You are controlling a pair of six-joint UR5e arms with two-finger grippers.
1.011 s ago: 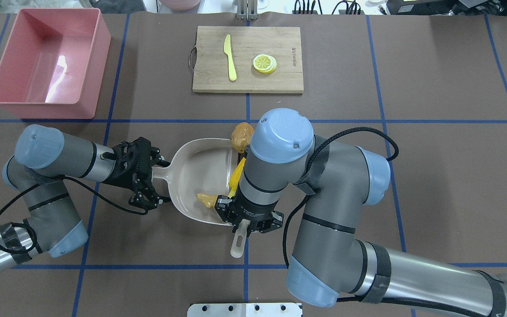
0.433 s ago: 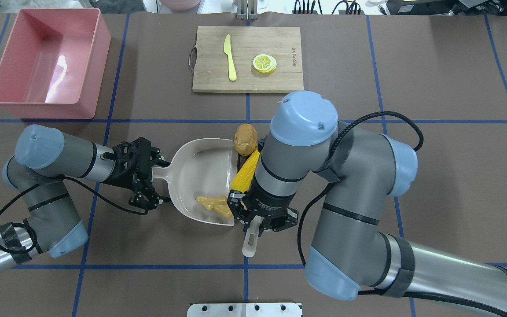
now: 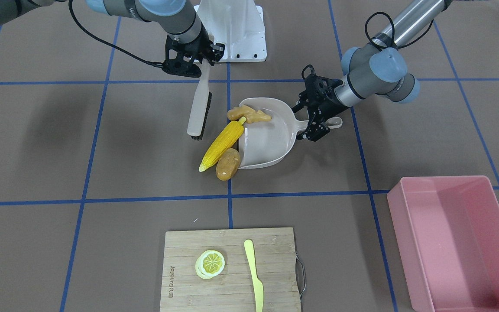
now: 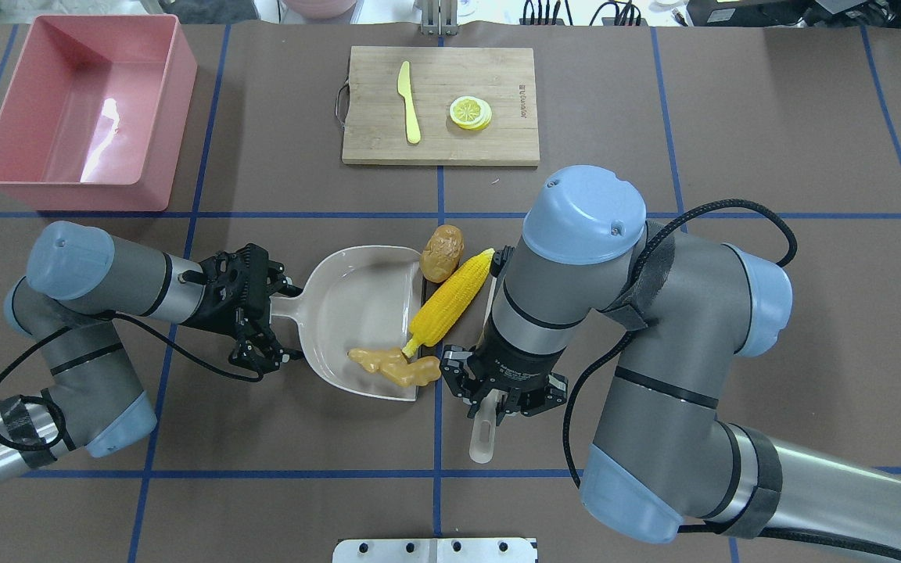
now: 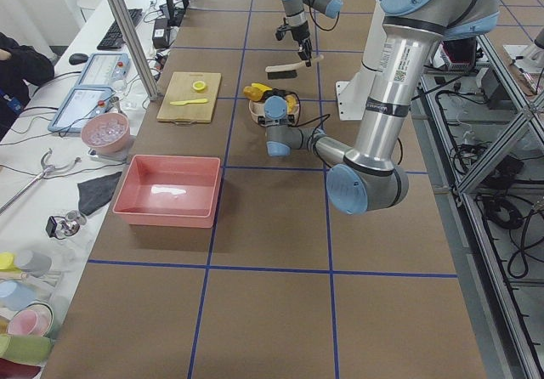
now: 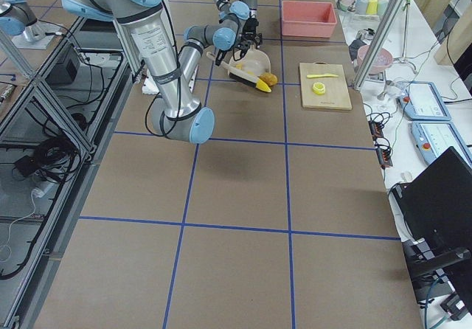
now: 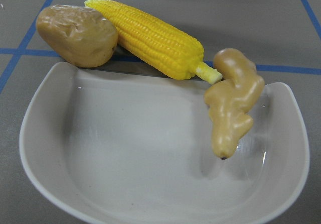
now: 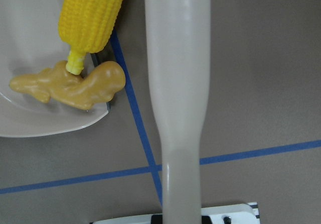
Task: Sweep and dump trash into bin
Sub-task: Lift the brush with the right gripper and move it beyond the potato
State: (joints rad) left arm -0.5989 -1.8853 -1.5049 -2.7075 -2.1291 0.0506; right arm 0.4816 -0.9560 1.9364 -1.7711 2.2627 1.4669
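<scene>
Brown covering with a blue tape grid spreads over the table (image 4: pixel 771 117) I am working at. My left hand (image 4: pixel 277 317) is open around the handle of a beige dustpan (image 4: pixel 349 305), which sits near the middle of the table with its open lip facing the right arm. My right hand (image 4: pixel 495 403) is clamped around the handle of a beige brush (image 3: pixel 198 104), whose dark bristles point toward the dustpan. The brush stands just beside the food, apart from it, and I cannot tell whether the bristles touch the table. The trash is gathered at the dustpan's mouth. The yellow corn cob (image 4: pixel 454 297) lies slantwise on the table along the lip. The potato (image 4: pixel 441 252) sits at the far corner of the lip, touching the cob's side. The ginger root (image 4: pixel 392 366) lies across the near corner of the lip, partly inside the dustpan and touching the cob's stem. The pink bin (image 4: pixel 181 78) stands at the far left corner of the table, well apart from the dustpan. On the far side, near the middle, a wooden cutting board (image 4: pixel 489 70) carries a pale yellow knife (image 4: pixel 408 102) and a lemon slice (image 4: pixel 470 112).
</scene>
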